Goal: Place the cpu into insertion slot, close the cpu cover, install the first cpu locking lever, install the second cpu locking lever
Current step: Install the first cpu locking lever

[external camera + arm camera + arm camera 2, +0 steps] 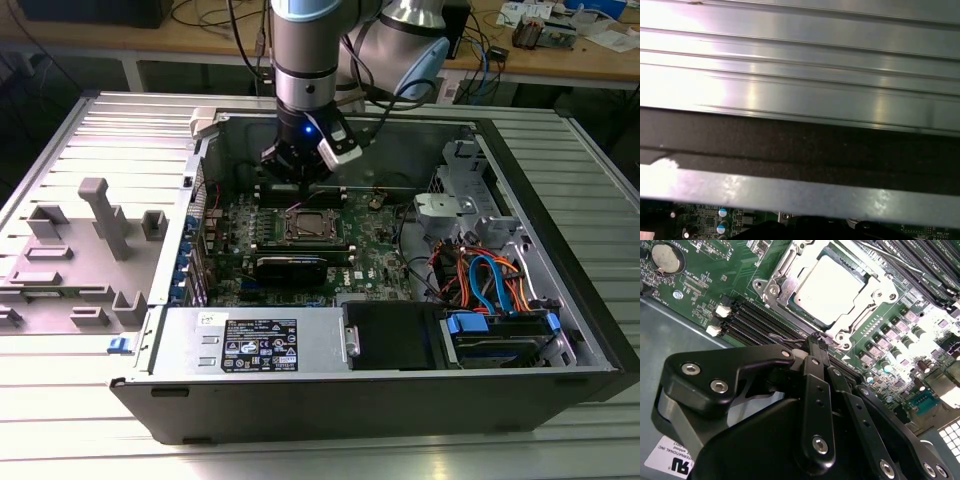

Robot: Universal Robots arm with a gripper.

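The cpu (827, 287) lies flat in the insertion slot (308, 226) on the green motherboard, its silvery top showing through the window of the cpu cover (777, 285). The cover's metal frame lies down around the chip. My gripper (816, 341) hangs just off one edge of the socket, its black fingers (812, 370) shut together. A thin wire locking lever (785, 337) ends right by the fingertips; I cannot tell whether they touch it. In the exterior view the gripper (300, 178) sits low inside the open computer case, just behind the socket.
Black memory slots (752, 317) run beside the socket, and a coin battery (665, 257) sits further off. The case holds a black fan block (290, 268), a power supply (255, 345) and coloured cables (480, 275). A grey fixture plate (80, 250) lies outside the case, at the exterior view's left.
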